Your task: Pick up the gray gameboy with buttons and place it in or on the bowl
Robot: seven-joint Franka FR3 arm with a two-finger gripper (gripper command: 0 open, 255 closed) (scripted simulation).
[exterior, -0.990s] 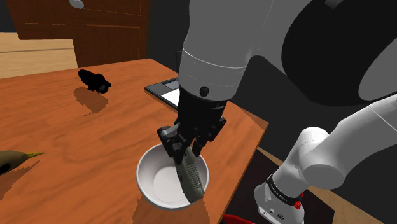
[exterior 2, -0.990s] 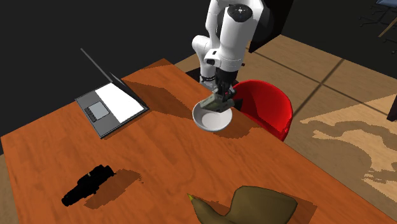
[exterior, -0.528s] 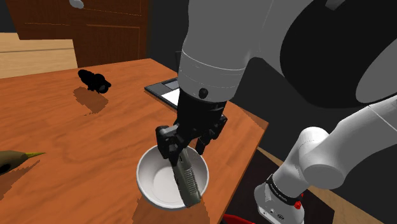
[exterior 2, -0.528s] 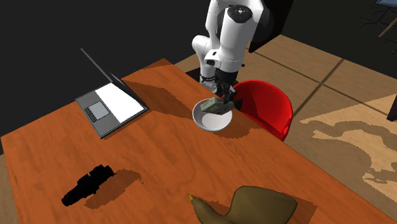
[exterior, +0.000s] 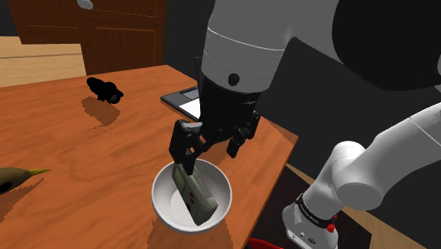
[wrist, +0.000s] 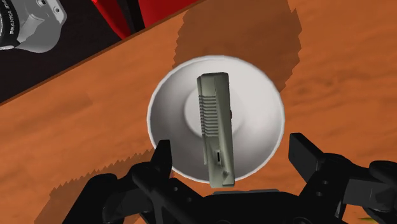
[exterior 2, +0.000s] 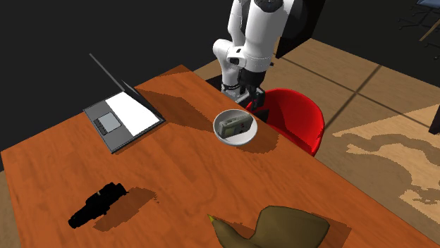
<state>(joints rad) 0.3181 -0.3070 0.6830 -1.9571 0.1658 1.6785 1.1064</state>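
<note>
On the wooden table (exterior: 63,141), at the shoulder view's far left edge: an olive shape (exterior: 15,177) with a yellow tip. Further right and toward the back, a small black object (exterior: 104,90), too dark to name, with its shadow on the wood. Behind it, a brown wooden cabinet (exterior: 106,28). Then an open laptop (exterior: 185,99) at the table's far edge, partly hidden behind the arm. Near the table's corner, a white bowl (exterior: 164,205), and inside it the grey-green gameboy (exterior: 196,198), lying slantwise with small red buttons facing sideways. Just above, the black gripper (exterior: 209,148), spread wide and pinching nothing. To the right, the white arm (exterior: 346,166) and its lower joints.

In the second exterior view, left to right: the black object (exterior 2: 99,203) near the table's front edge, the laptop (exterior 2: 121,113) with its screen up, the olive shape (exterior 2: 289,227) at the bottom, the bowl (exterior 2: 220,132) with the gameboy (exterior 2: 233,127) in it, the gripper (exterior 2: 252,100) above the bowl's far rim, and a red chair (exterior 2: 300,120) just beside the table.

Through the wrist view, the gameboy (wrist: 214,127) seen edge-on, ridged, stretched from near the far side of the bowl (wrist: 167,95) to the rim nearest the gripper (wrist: 233,149), untouched between the two black fingers (wrist: 160,159).
</note>
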